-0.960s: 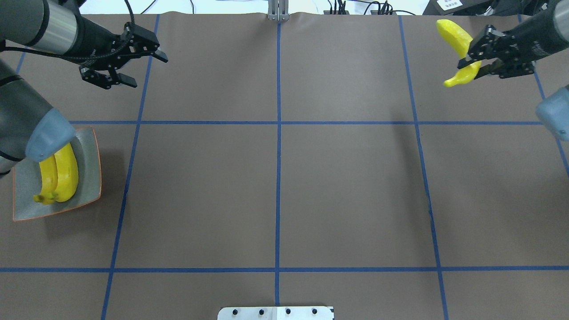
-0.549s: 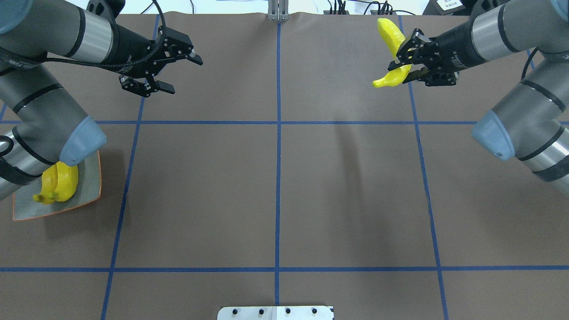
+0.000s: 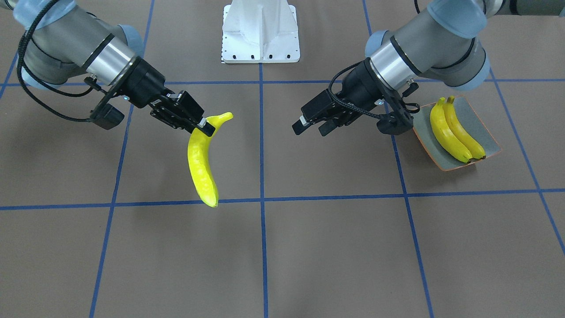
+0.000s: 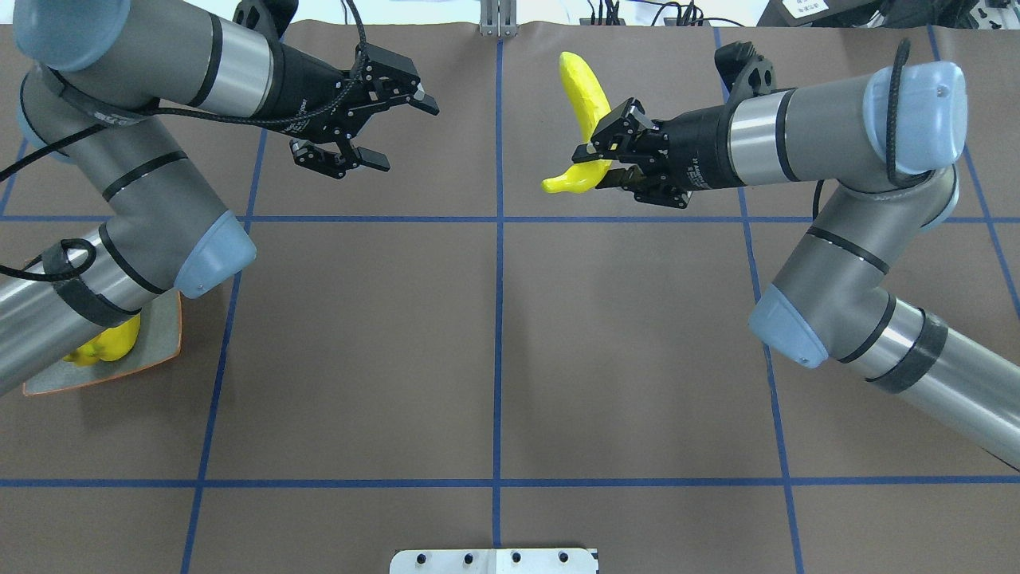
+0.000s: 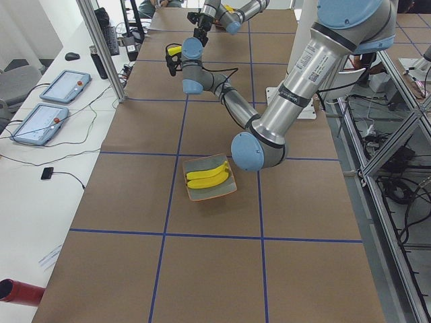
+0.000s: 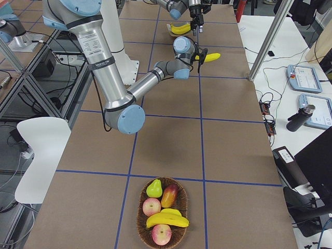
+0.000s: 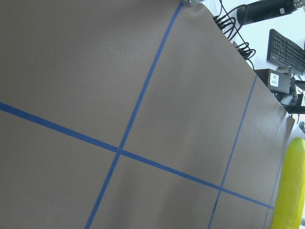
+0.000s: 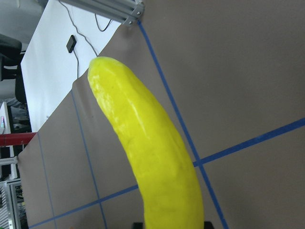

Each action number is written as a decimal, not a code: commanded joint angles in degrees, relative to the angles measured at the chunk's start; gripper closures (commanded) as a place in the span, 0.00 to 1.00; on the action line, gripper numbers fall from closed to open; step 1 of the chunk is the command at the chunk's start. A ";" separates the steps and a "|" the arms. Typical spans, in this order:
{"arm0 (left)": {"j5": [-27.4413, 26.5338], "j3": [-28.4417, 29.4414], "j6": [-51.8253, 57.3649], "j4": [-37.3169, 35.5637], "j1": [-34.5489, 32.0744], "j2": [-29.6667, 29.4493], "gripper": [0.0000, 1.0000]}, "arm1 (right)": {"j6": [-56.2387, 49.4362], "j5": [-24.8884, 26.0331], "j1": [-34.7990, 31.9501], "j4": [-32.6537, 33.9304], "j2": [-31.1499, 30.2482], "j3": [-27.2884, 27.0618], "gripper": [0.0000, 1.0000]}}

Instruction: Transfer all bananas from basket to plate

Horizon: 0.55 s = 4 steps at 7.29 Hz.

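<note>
My right gripper (image 4: 594, 155) is shut on the stem end of one of the bananas (image 4: 586, 96), held in the air over the far middle of the table, its long body (image 3: 201, 168) hanging free. In the right wrist view this banana (image 8: 152, 162) takes up the middle of the frame. Facing it across a gap, my left gripper (image 4: 405, 134) stands open and empty. Two bananas (image 3: 454, 130) lie side by side on the plate (image 3: 479, 128), which my left arm half covers in the overhead view. Two more bananas lie in the wicker basket (image 6: 140, 218) at the table's right end.
The basket also holds a pear (image 6: 153, 189) and several other fruits. The robot's white base (image 3: 260, 31) sits at the near middle edge. Blue tape lines grid the brown table. Tablets (image 5: 64, 86) and cables lie on the bench beyond the far edge.
Both arms have swung in towards the table's middle. The right gripper carried the banana leftwards in the overhead view; the open left gripper moved rightwards towards it.
</note>
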<state>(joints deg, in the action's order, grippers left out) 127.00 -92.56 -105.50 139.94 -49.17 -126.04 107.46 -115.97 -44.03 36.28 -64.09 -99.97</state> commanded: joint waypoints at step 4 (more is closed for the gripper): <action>-1.66 4.84 -3.30 13.59 2.66 -2.80 0.00 | 4.33 0.92 5.53 -3.32 5.19 0.22 1.00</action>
<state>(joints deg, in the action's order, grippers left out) 126.39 -88.12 -107.22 150.74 -47.44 -128.64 110.76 -115.14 -39.40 33.49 -60.14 -99.82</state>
